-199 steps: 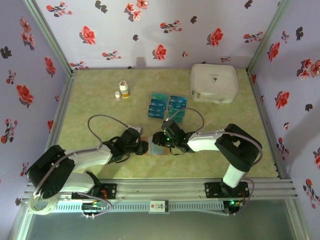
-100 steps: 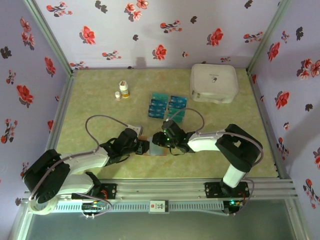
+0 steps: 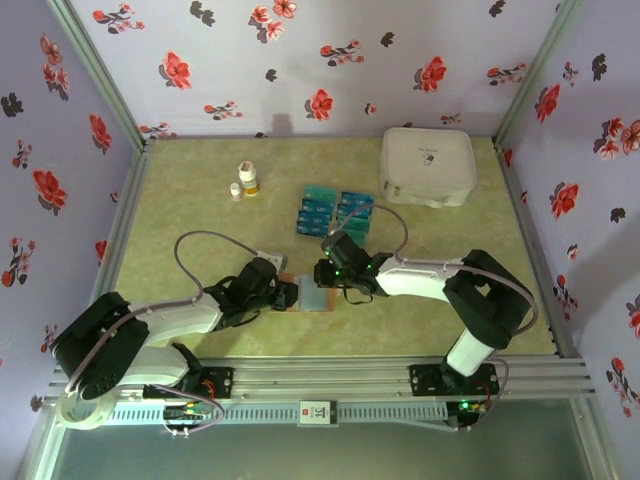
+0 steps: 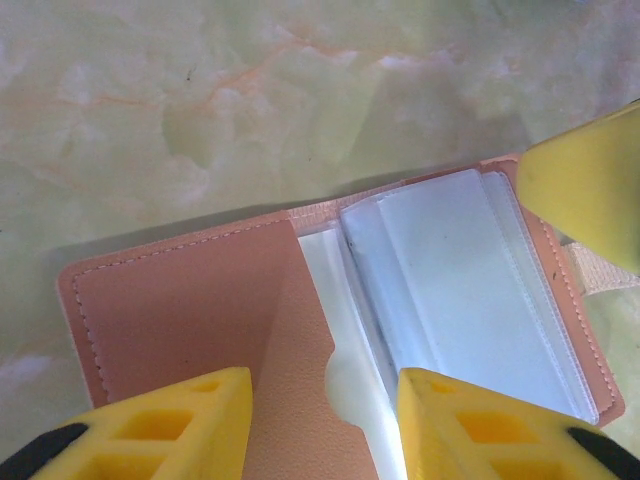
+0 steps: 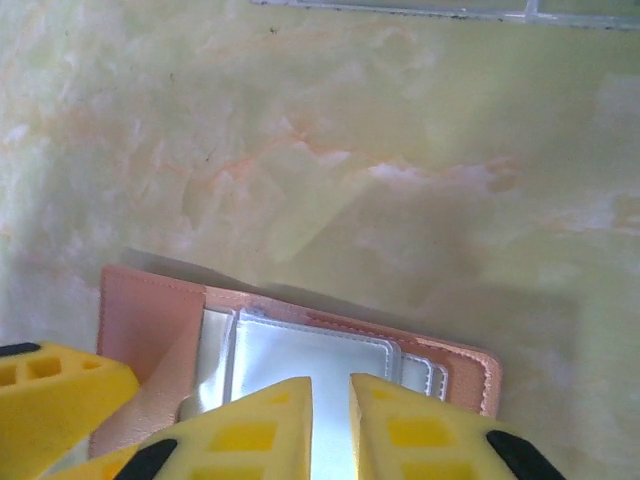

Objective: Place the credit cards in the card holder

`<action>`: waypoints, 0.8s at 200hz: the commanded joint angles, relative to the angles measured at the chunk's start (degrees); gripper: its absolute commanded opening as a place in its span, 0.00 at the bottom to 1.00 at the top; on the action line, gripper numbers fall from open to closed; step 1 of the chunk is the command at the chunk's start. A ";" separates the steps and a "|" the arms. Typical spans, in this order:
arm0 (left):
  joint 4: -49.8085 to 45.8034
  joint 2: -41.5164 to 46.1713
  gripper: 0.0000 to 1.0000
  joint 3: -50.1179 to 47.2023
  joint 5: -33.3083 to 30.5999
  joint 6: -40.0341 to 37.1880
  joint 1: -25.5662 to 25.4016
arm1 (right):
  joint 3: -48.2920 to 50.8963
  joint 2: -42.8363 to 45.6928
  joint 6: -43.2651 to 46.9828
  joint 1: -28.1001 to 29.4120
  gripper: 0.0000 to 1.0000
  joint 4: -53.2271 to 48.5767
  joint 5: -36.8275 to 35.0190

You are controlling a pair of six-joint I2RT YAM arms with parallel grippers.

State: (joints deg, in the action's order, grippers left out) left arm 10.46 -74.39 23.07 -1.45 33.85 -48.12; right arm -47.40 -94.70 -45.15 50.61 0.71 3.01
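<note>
The brown card holder (image 3: 312, 297) lies open on the table between both grippers. In the left wrist view its leather flap (image 4: 180, 310) is on the left and its clear sleeves (image 4: 460, 290) on the right. My left gripper (image 4: 325, 430) is open, its fingers straddling the flap's inner edge (image 3: 288, 294). My right gripper (image 5: 330, 425) hangs low over the clear sleeves (image 5: 310, 350), its fingers nearly together with nothing seen between them (image 3: 322, 274). The teal credit cards (image 3: 318, 212) lie in two columns behind the holder.
A white rounded case (image 3: 427, 165) stands at the back right. Two small bottles (image 3: 248, 180) stand at the back left. A metal rail (image 5: 400, 8) edges the table. The right gripper's finger (image 4: 590, 185) shows by the holder's far corner.
My right gripper has drawn back a little from the holder toward the cards. The left gripper stays on the holder's left side.
</note>
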 commanded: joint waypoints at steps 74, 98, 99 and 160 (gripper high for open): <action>2.09 -1.02 0.45 -0.92 0.23 -1.68 -0.49 | -2.62 -6.19 0.26 -0.24 0.07 1.62 2.77; 2.71 -0.62 0.49 -1.17 0.26 -1.60 -0.49 | -2.33 -6.88 -1.04 0.27 0.06 3.48 3.74; 2.76 -0.56 0.49 -1.18 0.29 -1.59 -0.49 | -2.34 -6.94 -1.11 0.32 0.06 3.54 3.75; 3.25 0.72 0.56 -1.62 0.26 -2.05 -0.62 | -2.61 -8.23 -2.48 1.21 0.06 5.26 4.25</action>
State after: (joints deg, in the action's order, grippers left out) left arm 12.45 -74.87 22.26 -1.32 33.36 -48.18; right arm -49.19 -101.38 -46.39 51.22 5.69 6.35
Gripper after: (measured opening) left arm 0.557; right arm 0.062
